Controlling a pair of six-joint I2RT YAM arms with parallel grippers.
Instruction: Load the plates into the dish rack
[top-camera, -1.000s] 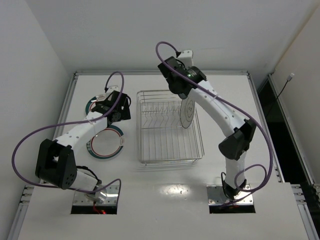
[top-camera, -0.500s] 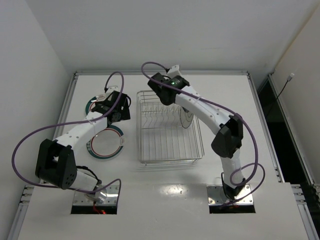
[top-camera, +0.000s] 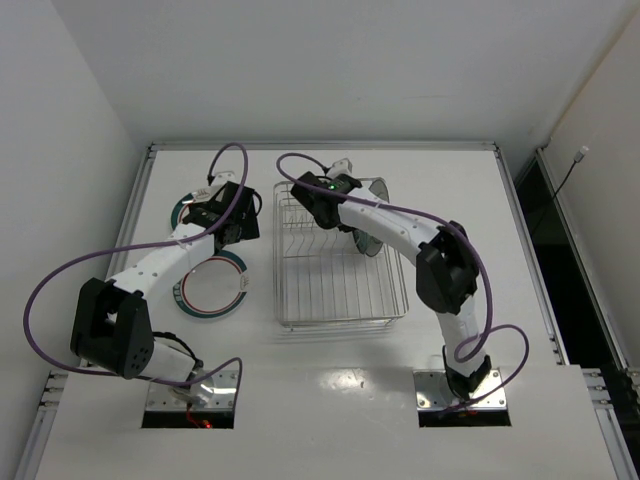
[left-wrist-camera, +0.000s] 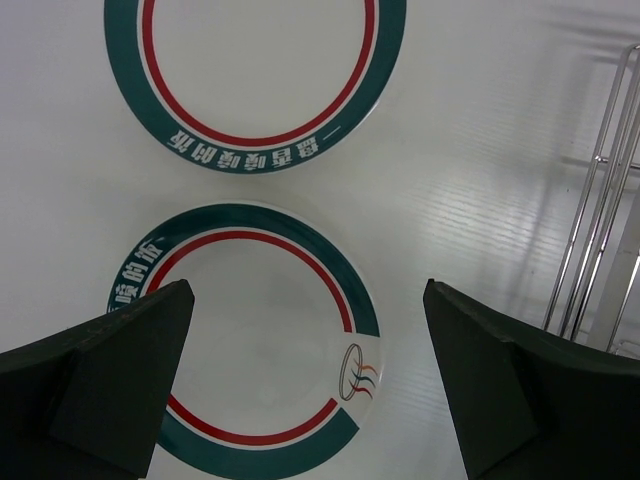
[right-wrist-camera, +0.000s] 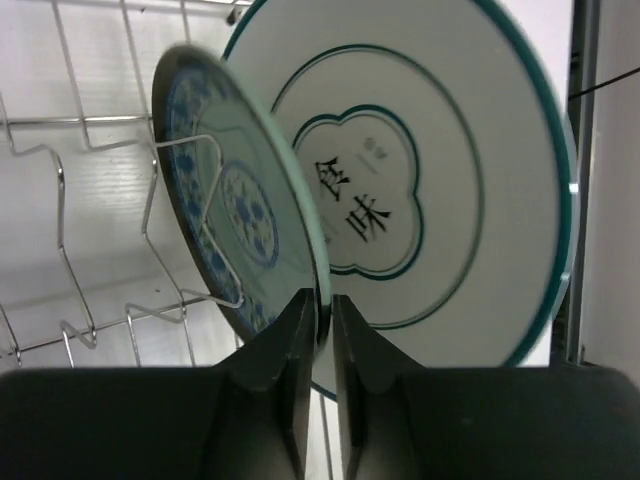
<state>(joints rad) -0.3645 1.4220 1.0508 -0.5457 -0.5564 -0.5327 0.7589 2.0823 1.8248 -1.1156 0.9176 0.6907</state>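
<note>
Slotting step, by the look of it: right gripper (right-wrist-camera: 320, 310) clenched on rim of blue patterned plate (right-wrist-camera: 190, 200), standing in dish rack (top-camera: 340, 300) prongs just beside teal-rimmed plate (right-wrist-camera: 450, 200); next needs clean release, straight withdrawal; left gripper (left-wrist-camera: 308, 300) spread wide above red-ringed plate (left-wrist-camera: 250, 340), left of rack.

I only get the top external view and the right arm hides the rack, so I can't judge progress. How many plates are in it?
Observer: Two. A blue patterned plate stands on edge between the dish rack prongs, with a white plate with a dark teal rim right behind it.
Operator: Is the right tool holding either?
Observer: Yes, the right tool is shut on the blue patterned plate's rim.
Operator: And the left tool?
Observer: The left tool is open over one teal-and-red plate; a second teal-and-red plate lies beside it on the table.
</note>
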